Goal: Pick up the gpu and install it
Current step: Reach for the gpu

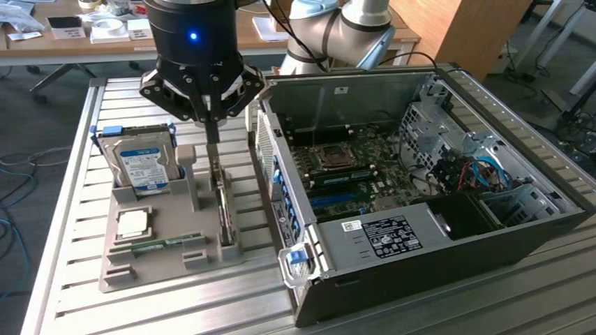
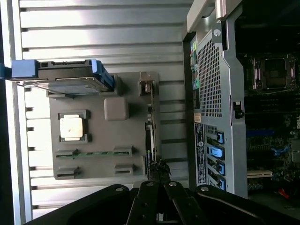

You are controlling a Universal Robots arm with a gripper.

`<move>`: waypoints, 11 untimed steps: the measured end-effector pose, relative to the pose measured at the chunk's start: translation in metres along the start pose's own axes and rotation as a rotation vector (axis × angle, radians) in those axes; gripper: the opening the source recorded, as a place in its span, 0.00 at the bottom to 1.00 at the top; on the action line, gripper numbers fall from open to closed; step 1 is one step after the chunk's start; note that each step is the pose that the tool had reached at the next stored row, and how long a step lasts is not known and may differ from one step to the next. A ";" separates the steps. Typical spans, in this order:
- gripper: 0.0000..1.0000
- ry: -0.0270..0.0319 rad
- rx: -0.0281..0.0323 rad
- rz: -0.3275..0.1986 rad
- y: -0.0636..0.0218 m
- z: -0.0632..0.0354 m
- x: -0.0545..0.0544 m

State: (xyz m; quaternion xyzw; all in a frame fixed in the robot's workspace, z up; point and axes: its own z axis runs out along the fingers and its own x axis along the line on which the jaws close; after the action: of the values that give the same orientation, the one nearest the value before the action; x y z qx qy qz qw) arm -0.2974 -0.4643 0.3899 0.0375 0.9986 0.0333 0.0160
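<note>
Slatted aluminium table (image 1: 65,293) carries flat grey plastic holder tray (image 1: 158,269). At tray's near end, narrow green RAM stick (image 1: 160,243) lies in slot, with square silver CPU (image 1: 133,222) just behind. gpu (image 1: 223,209), thin green-and-dark card with pale metal bracket, stands on edge in tray slot, on exterior view's right side of tray. Black gripper (image 1: 213,159) directly above, 2 fingers pinched together on card's upper edge; card seated in slot. Silver hard drive with blue-white label (image 1: 142,166) upright at tray's far end. Open black computer case (image 1: 419,230) beside tray, green motherboard (image 1: 363,167) exposed.

We can read no text; the labels on the hard drive (image 1: 142,166) and the power supply (image 1: 391,234) are unreadable.
</note>
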 end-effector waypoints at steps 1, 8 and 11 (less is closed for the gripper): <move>0.11 -0.0002 -0.0001 0.000 -0.0007 0.0003 0.000; 0.11 -0.0001 -0.0001 0.000 -0.0030 0.0007 0.000; 0.11 0.0001 0.0001 0.000 -0.0037 0.0020 0.001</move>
State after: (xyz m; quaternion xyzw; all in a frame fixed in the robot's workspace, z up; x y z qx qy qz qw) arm -0.2982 -0.4678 0.3876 0.0376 0.9986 0.0332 0.0160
